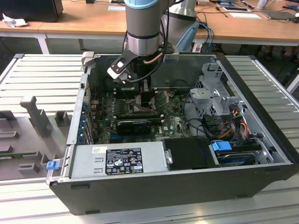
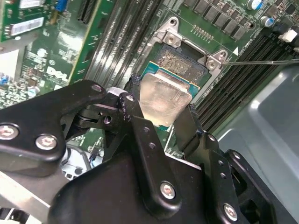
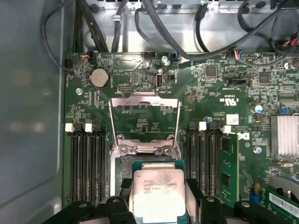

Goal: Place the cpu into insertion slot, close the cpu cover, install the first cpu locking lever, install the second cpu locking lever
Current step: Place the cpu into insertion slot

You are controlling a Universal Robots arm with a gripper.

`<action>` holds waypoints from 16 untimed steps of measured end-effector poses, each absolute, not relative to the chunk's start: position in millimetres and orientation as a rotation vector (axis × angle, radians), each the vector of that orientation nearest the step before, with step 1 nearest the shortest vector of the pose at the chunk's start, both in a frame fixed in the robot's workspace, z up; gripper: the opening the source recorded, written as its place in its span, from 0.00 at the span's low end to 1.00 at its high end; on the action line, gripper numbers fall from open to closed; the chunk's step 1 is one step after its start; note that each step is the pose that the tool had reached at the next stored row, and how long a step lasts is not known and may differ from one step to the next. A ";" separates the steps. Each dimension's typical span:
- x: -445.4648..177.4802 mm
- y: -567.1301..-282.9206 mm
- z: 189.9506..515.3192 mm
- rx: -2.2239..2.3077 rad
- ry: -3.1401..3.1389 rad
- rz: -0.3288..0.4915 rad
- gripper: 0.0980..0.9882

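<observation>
In the exterior view, the gripper (image 1: 145, 95) is seen inside the open case (image 1: 154, 186). In the second wrist view, the cpu (image 2: 164, 98) is clamped by its edges between the jaws, and the slot (image 2: 181, 63) is left partly uncovered just beyond them. In the first wrist view, the cover (image 3: 145, 99) is seen swung open beyond the jaws, so the slot is kept free.

I'm reaching my arm (image 1: 144, 28) straight down into the open computer case (image 1: 261, 154), which is lying on the grey slatted desk (image 1: 42, 74). My pincer (image 1: 145, 99) is hanging low over the green motherboard (image 1: 173, 123), toward the far wall. The power supply (image 1: 119, 161) is sitting along the near edge and the drive cage (image 1: 212, 91) toward the exterior view's right. Grey fixtures (image 1: 37, 114) are standing at the exterior view's left.
</observation>
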State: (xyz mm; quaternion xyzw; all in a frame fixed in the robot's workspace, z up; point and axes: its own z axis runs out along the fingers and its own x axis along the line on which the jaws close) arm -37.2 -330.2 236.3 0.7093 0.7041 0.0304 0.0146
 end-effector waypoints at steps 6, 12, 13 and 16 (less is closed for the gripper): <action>-44.5 -324.0 224.4 2.208 2.192 0.095 0.48; -44.5 -322.3 214.9 2.245 2.152 0.095 0.48; -44.4 -321.4 213.1 2.246 2.151 0.094 0.48; -43.5 -319.7 209.7 2.246 2.151 0.094 0.48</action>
